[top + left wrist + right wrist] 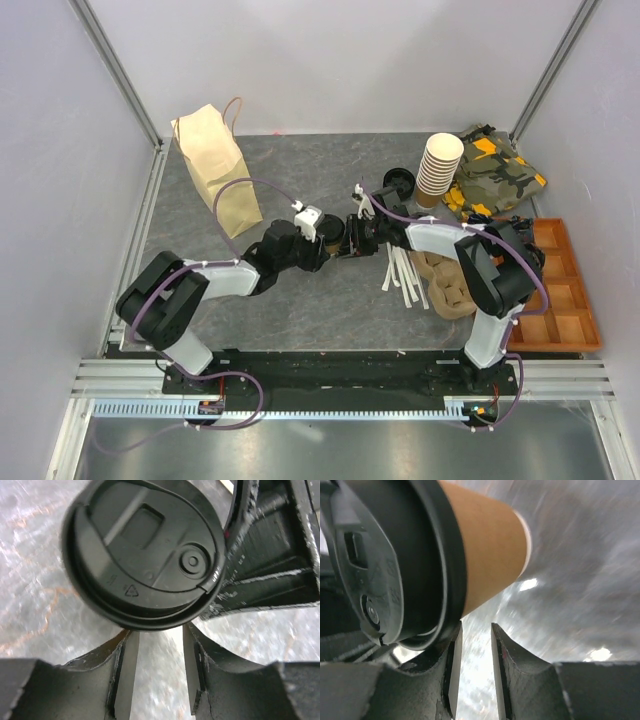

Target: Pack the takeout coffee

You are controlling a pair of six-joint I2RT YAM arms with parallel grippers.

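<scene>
You are seeing the takeout coffee, a small brown kraft-paper cup [490,545] with a round black plastic lid [145,555]. It is sitting near the middle of the grey stone-patterned table [330,305], right between the two grippers, which are reaching it from both sides. The left gripper [160,635] is pointing at the lid from close by. Its two fingers are standing only a little apart, nothing is lying between them, and the rim of the lid is showing just beyond their tips. The right gripper [476,630] is also keeping a narrow empty gap between its fingers, and the rim of the lid is touching or almost touching the tip of one finger. So neither claw is gripping the cup, as far as you can see. In the right wrist view the cup is appearing tilted, with the lid to the left. You cannot tell from this if it is standing upright on the table. At the far left a tan paper bag with a handle [215,175] is standing, well apart from the cup. At the far right a tall stack of lidless paper cups [438,168] is standing beside some loose black lids [398,182] and a camouflage cloth [500,165]. An orange divided tray [565,330] is lying by the right arm, with white flat strips [400,272] near it.
</scene>
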